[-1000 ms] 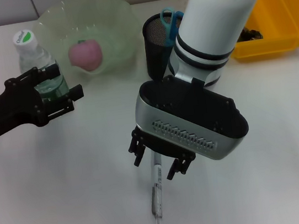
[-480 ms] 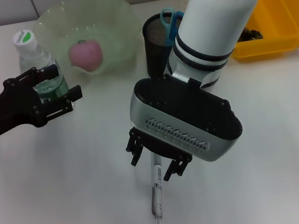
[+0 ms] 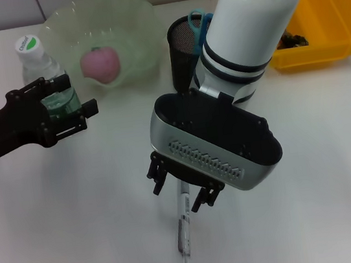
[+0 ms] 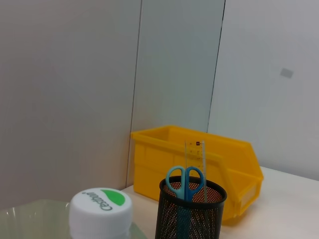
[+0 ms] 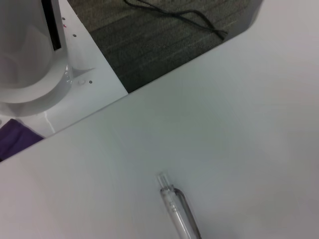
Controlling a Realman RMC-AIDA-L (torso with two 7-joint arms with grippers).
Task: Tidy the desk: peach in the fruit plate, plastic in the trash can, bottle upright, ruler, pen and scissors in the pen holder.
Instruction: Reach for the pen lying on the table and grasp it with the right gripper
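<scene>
On the left, my left gripper [image 3: 61, 111] is clenched around the upright bottle [image 3: 38, 62]; a jerk there could topple it. Right of that, my right gripper [image 3: 182, 188] hangs spread over the pen [image 3: 185, 225], which lies flat on the near desk [image 3: 77, 224]. If I close off-centre, the thin barrel may roll or skid away.

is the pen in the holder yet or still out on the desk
Still out. The pen lies flat on the white desk, under the open right gripper; the pen holder holds only scissors and a ruler.
</scene>
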